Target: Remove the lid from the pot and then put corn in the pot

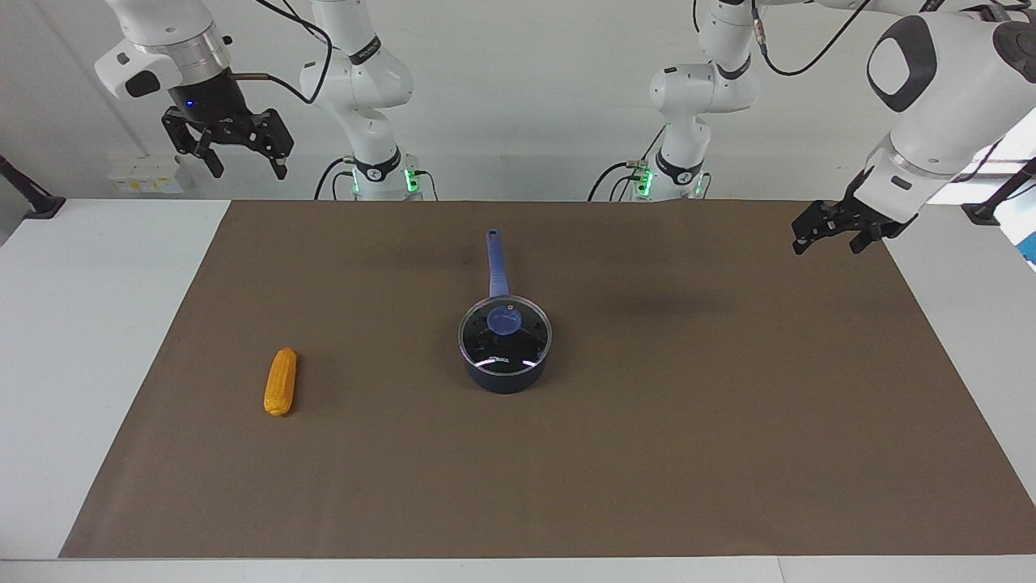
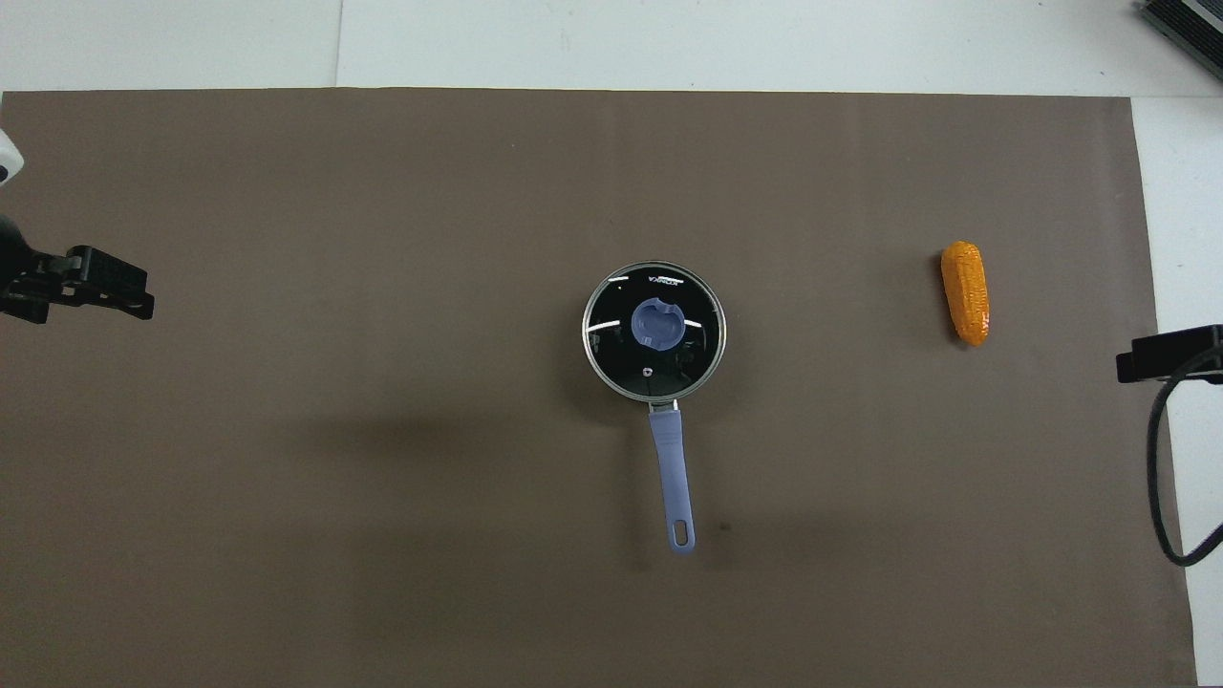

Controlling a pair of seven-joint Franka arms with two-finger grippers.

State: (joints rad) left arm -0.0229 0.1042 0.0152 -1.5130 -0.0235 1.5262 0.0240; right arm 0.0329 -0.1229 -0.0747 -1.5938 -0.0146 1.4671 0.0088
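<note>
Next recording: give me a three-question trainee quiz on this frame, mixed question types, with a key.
1. True or false: the lid sits on the pot.
2. Which way does the pot's handle point? A) toward the robots B) away from the robots C) toward the corn
3. Fill in: the corn lies on the brown mat toward the ___ arm's end of the table.

Key: 1 true; 2 A; 3 right. The left gripper and right gripper both hang in the air, holding nothing.

Brown mat (image 1: pixel 647 453) (matte) — white table (image 1: pixel 89 324).
</note>
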